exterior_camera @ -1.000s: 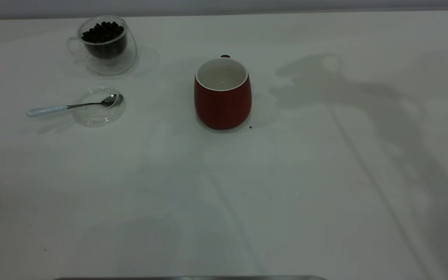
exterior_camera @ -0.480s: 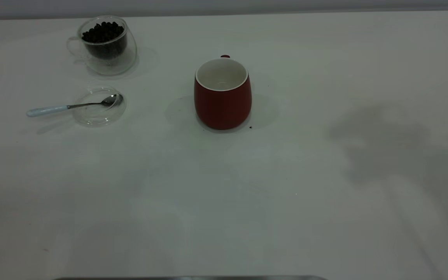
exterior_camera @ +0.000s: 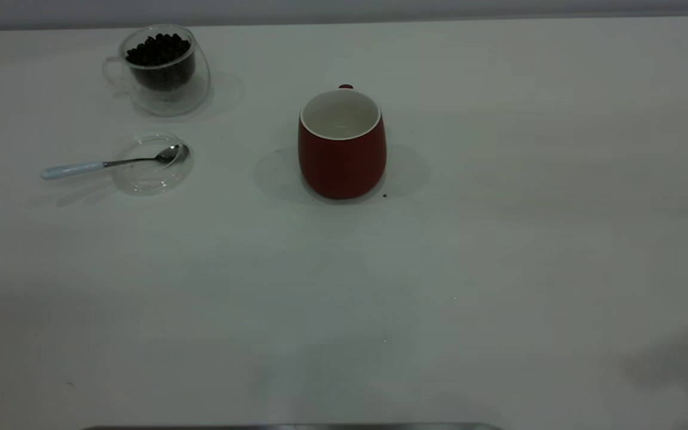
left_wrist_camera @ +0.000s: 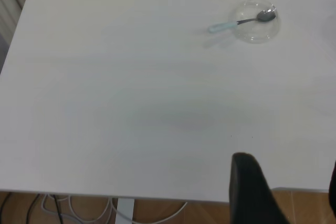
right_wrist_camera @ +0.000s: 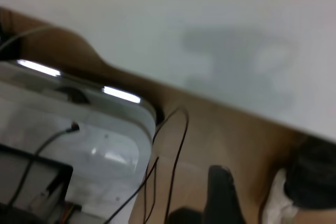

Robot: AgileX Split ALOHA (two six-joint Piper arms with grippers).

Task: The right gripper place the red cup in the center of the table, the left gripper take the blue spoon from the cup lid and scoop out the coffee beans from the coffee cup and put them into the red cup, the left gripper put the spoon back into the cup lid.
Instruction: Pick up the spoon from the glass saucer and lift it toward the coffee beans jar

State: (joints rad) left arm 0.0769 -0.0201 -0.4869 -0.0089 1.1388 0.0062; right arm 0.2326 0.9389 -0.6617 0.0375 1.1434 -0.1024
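- Left end effector (left_wrist_camera: 283,192), a black two-fingered unit, is hanging back over the near edge of the wide white table (exterior_camera: 499,239); one tapered finger is showing fully and the other only at the picture's edge, with a clear gap between them, so its fingers are standing apart and holding nothing.
- Right end effector (right_wrist_camera: 252,195) is sitting off the table's edge above the floor and some cabling; only dark finger shapes are showing there, and I cannot tell whether they are apart or together.
- Rounded dark-red ceramic mug with a white inside (exterior_camera: 342,146) is standing upright near the table's middle, apparently empty, so the placing step is looking done.
- Small teaspoon with a shiny metal bowl and pale-blue handle (exterior_camera: 105,163) is lying with its bowl inside the shallow clear glass lid (exterior_camera: 151,179) and its handle sticking out over the rim onto the table, away from the mug.
- Clear double-walled glass cup (exterior_camera: 162,71), full of dark roasted coffee beans (exterior_camera: 159,51), is standing just behind the lid.
- Spoon is lying well ahead of the left end effector, across the table, its long axis running roughly side to side; the left arm is clearly the nearer one, and the free handle end is probably the easiest place to grasp.
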